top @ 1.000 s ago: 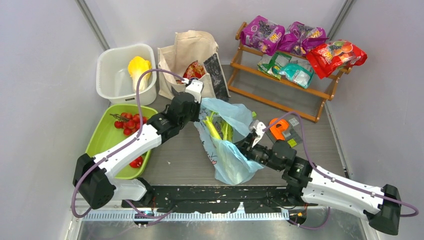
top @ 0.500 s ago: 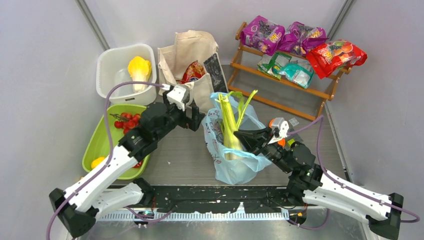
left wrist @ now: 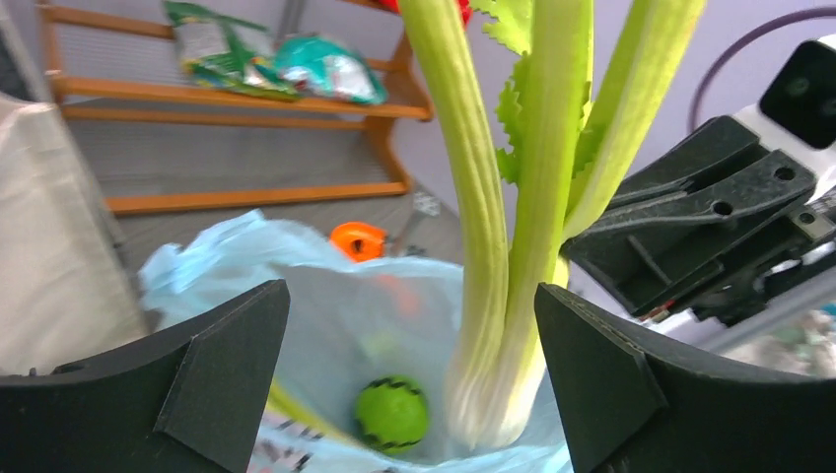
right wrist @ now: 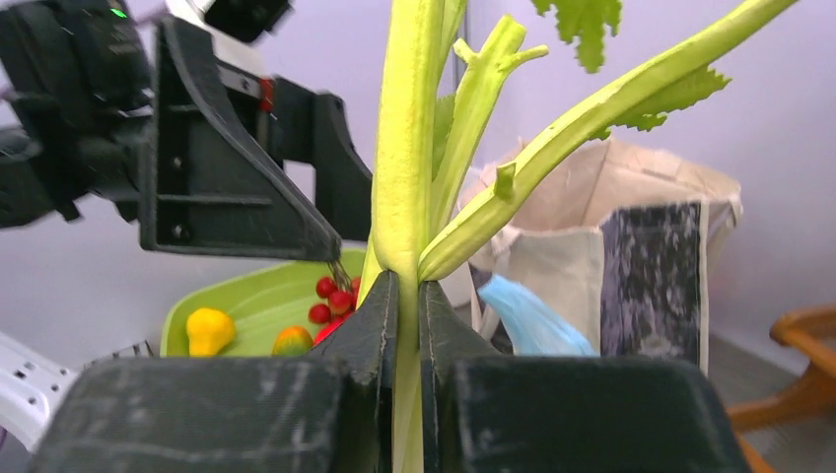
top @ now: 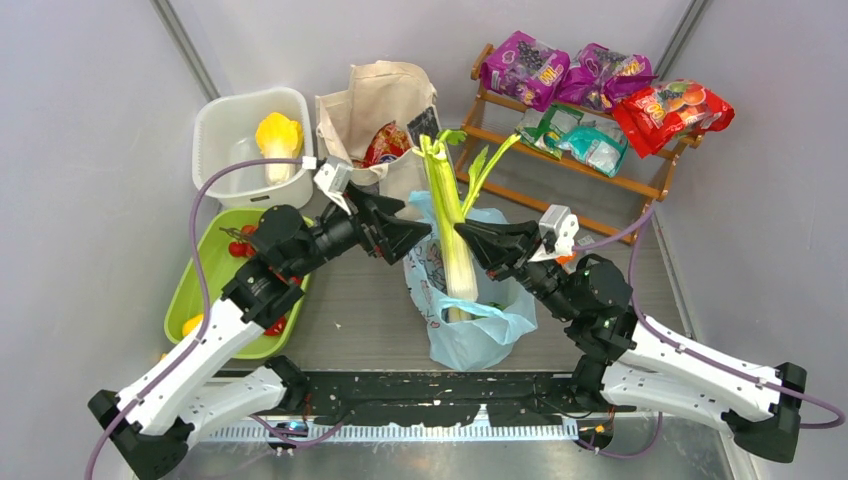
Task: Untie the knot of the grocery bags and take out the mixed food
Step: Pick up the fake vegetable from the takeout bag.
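Observation:
The light-blue grocery bag [top: 470, 325] stands open at mid-table; the knot is out of view. My right gripper [top: 463, 233] is shut on a bunch of long green-white stalks [top: 447, 215], holding them upright with their base still inside the bag. In the right wrist view the gripper [right wrist: 407, 296] pinches one stalk [right wrist: 406, 148]. My left gripper [top: 418, 232] hangs open just left of the stalks. Its fingers [left wrist: 212, 370] frame the bag's mouth, where a small green fruit [left wrist: 391, 414] lies beside the stalk base [left wrist: 493, 384]. The cream canvas tote [top: 375, 100] holds a red packet [top: 385, 142].
A white tub [top: 225, 125] with a yellow vegetable [top: 277, 135] sits back left. A green tray [top: 200, 290] with red fruits lies at the left. A wooden rack [top: 560, 165] at the back right carries purple, teal and red packets. An orange object [top: 560, 260] lies behind my right arm.
My left gripper let go of the bag, opened wide and rose. My right gripper raised the stalks from lying in the bag to upright.

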